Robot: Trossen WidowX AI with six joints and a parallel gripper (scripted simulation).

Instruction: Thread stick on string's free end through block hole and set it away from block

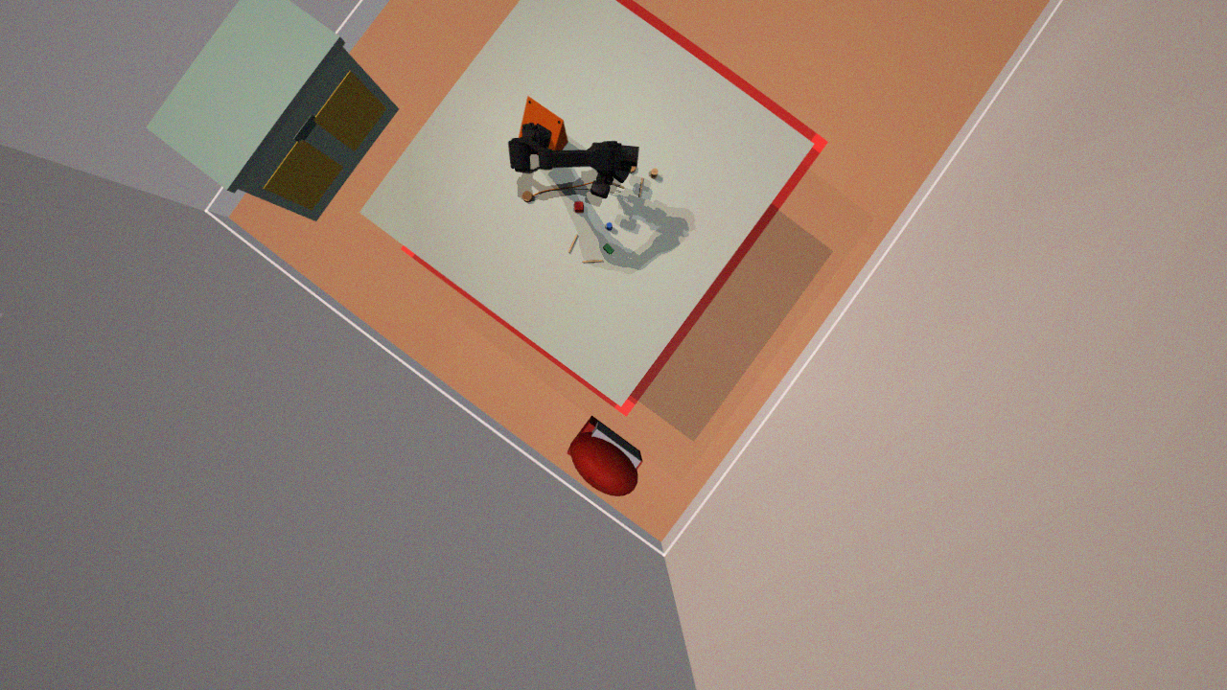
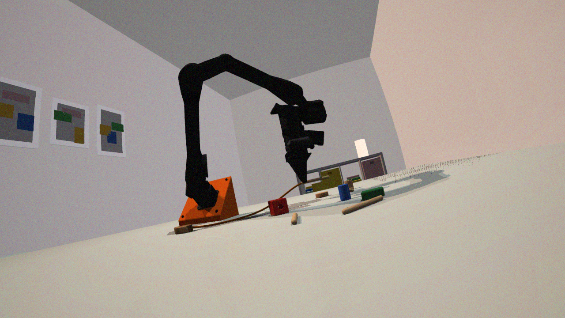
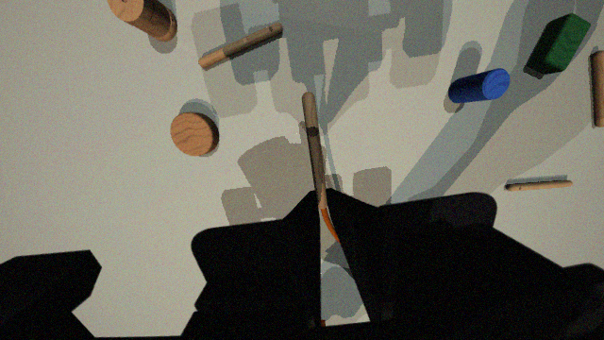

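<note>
My gripper (image 2: 304,181) (image 3: 321,195) is shut on the string end of the wooden stick (image 2: 317,179) (image 3: 309,110). It holds the stick above the table, the free end pointing away from the arm's base. The orange-brown string (image 2: 248,215) (image 3: 329,224) runs from the fingers down to the round wooden button (image 1: 526,196) (image 2: 183,229). The red block (image 1: 579,205) (image 2: 278,206) stands on the table with its round hole showing in the exterior view. The string passes beside the block, behind it in that view. The block is not in the wrist view.
A blue cylinder (image 1: 609,226) (image 2: 344,192) (image 3: 478,86), a green block (image 1: 608,248) (image 2: 372,193) (image 3: 559,44), a wooden disc (image 2: 322,194) (image 3: 193,133) and a wooden cylinder (image 1: 654,172) (image 3: 142,14) stand around. Loose sticks (image 1: 572,244) (image 2: 362,204) (image 3: 241,45) lie about. The orange base (image 2: 227,197) is near the string.
</note>
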